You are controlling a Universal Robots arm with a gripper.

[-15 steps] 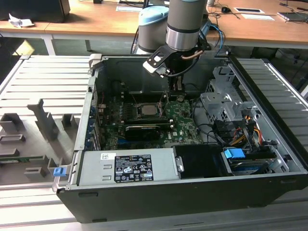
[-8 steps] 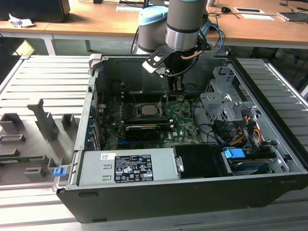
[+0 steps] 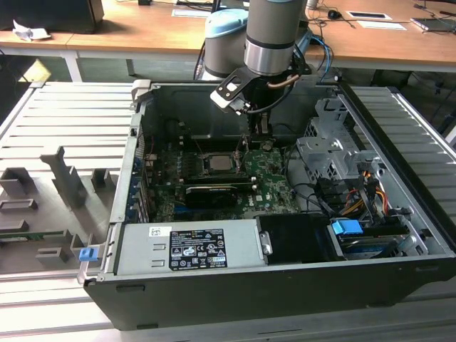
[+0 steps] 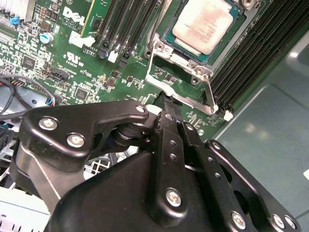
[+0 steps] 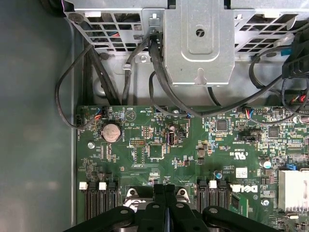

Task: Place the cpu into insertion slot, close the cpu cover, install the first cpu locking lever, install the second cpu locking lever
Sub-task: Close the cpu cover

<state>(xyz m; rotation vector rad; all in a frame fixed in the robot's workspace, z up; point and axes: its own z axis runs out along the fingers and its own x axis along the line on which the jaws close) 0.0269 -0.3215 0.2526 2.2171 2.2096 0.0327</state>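
Observation:
The cpu [image 4: 205,24], a square chip with a dull silver top, lies flat in the black insertion slot [image 4: 169,41] on the green board; in the exterior view the cpu [image 3: 217,162] sits mid-board. A thin silver frame, the cpu cover [image 4: 210,92], appears raised off the slot on the side nearest my gripper. My gripper [image 4: 166,104] is shut with nothing held, its black tip right at the frame's lower bar. In the exterior view the gripper [image 3: 255,139] hangs just to the right of the slot. The closed fingers [image 5: 164,193] show in the first wrist view.
Black memory slots [image 4: 251,63] flank the socket. A long black card [image 3: 210,192] lies in front of it, and a power supply [image 3: 189,246] nearer still. A metal drive cage [image 5: 198,38] with dark cables [image 5: 159,82] stands beyond the board. The case walls [image 3: 142,121] ring everything.

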